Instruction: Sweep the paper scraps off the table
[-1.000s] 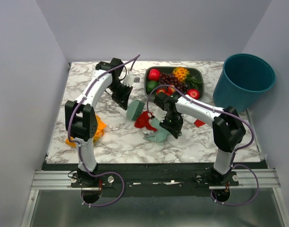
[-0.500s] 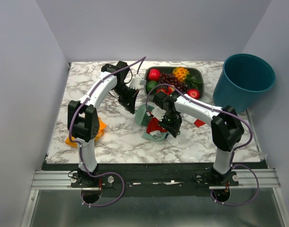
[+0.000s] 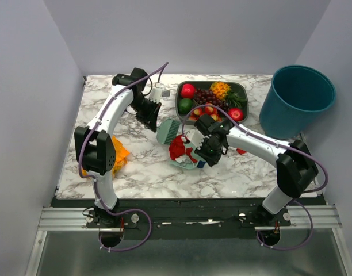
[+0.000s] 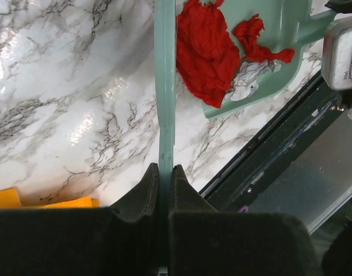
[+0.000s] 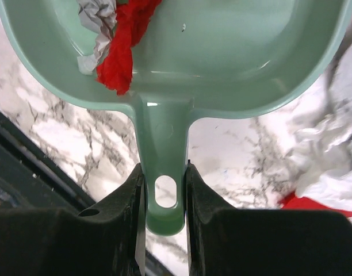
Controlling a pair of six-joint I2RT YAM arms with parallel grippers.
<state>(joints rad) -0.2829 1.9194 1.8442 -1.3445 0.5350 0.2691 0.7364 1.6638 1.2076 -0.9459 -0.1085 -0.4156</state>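
Observation:
My left gripper (image 3: 151,115) (image 4: 164,168) is shut on a mint-green brush (image 3: 165,131), seen edge-on in the left wrist view (image 4: 164,86). My right gripper (image 3: 208,150) (image 5: 163,167) is shut on the handle of a mint-green dustpan (image 3: 183,161) (image 5: 233,52) that rests on the marble table (image 3: 107,109). Red paper scraps (image 3: 177,148) (image 4: 206,52) (image 5: 127,40) and a grey-white scrap (image 5: 95,17) lie in the pan, just right of the brush. Another red scrap (image 3: 241,151) (image 5: 314,204) and white paper (image 5: 331,155) lie on the table beside the right arm.
An orange snack bag (image 3: 121,156) lies at the left by the left arm. A dark tray of fruit (image 3: 182,95) stands at the back middle. A teal bin (image 3: 302,100) stands at the back right. The table's black front edge (image 4: 268,144) is in front of the pan.
The left gripper has drawn the brush back up and to the left, away from the pan. The right arm has shifted; the dustpan has moved slightly left, now with more red scraps in it.

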